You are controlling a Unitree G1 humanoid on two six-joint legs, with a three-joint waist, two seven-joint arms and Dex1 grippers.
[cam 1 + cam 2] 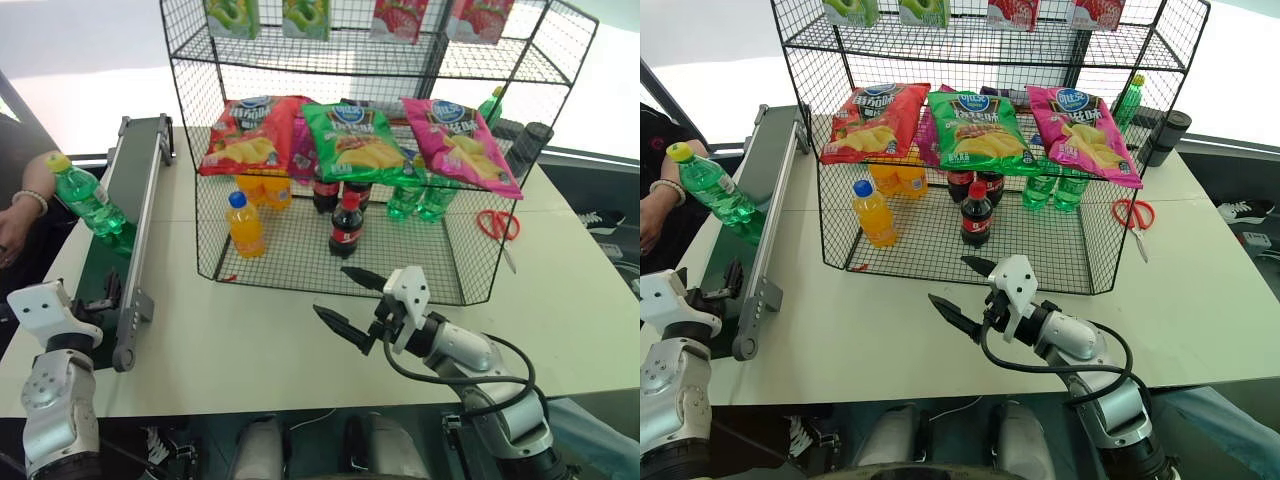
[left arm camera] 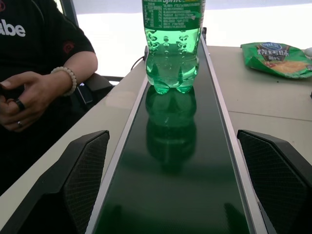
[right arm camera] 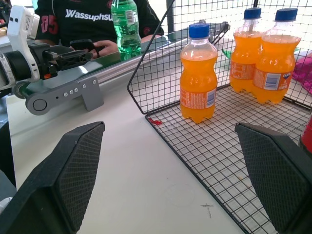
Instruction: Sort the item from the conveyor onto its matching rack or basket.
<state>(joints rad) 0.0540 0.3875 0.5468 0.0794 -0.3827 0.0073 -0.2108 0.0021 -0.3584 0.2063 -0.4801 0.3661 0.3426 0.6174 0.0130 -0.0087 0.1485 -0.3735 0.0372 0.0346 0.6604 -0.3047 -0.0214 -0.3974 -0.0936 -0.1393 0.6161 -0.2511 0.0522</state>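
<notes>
The item, a green soda bottle [image 1: 88, 200] with a yellow cap, stands upright on the conveyor [image 1: 150, 210] at the table's left, about halfway along the dark green belt. My left gripper [image 2: 180, 190] sits open at the belt's near end, a finger on each side of the belt, the bottle [image 2: 171, 53] some way ahead of it. The black wire rack [image 1: 455, 265] stands at the middle of the table. In front of the rack's bottom tier my right gripper [image 1: 335, 292] is open and empty, pointing left toward the conveyor.
A person sits left of the conveyor, a hand [image 1: 15, 225] resting by the belt. The rack holds orange bottles [image 1: 245, 225], cola bottles [image 1: 346, 228], green bottles [image 1: 420, 195] and chip bags [image 1: 350, 140]. Red scissors [image 1: 497, 225] lie right of the rack.
</notes>
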